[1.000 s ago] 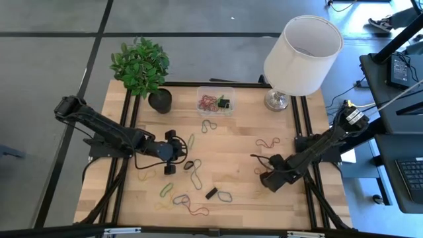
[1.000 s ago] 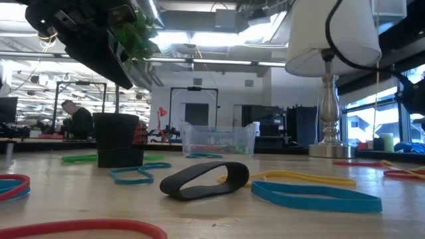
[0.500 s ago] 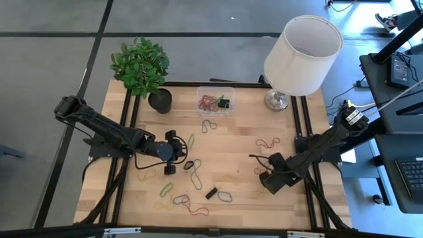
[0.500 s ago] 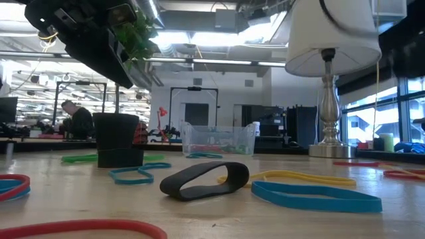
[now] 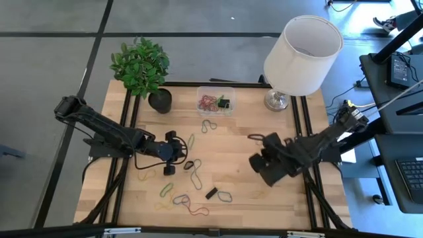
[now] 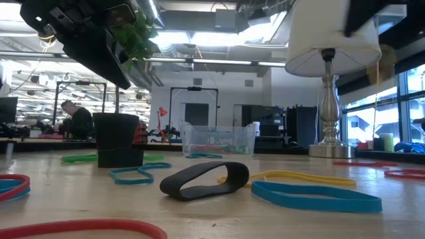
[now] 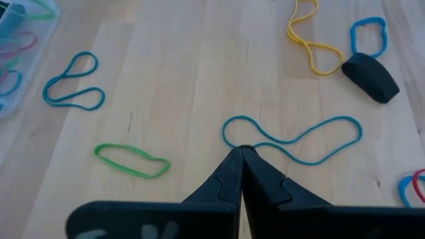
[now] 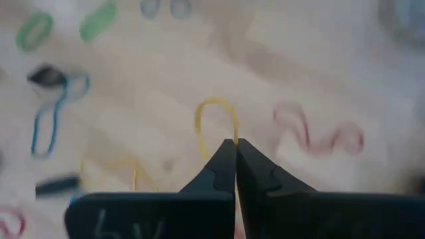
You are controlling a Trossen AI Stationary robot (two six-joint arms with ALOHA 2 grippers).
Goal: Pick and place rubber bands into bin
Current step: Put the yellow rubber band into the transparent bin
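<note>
right claw (image 8: pixel 235 142) clenched on a yellow rubber band (image 8: pixel 216 123), raised over the bench's right half; left claw (image 7: pixel 240 150) clenched empty above a blue rubber band (image 7: pixel 292 138).

lamp (image 5: pixel 301 53) stands at the far right corner of the bench (image 5: pixel 251 198), potted plant (image 5: pixel 141 69) at the far left, and the clear bin (image 5: pixel 215 100) sits between them at the far edge with several bands already in it. right claw's tips are pressed together with the yellow loop hanging from them, though that view is blurred, so the grip looks likely rather than sure. left claw's tips meet in the air, clear of the blue band, near mid-bench. loose rubber bands (image 5: pixel 193 173) lie scattered across the near half, a flat black one (image 6: pixel 204 180) among them.
</note>
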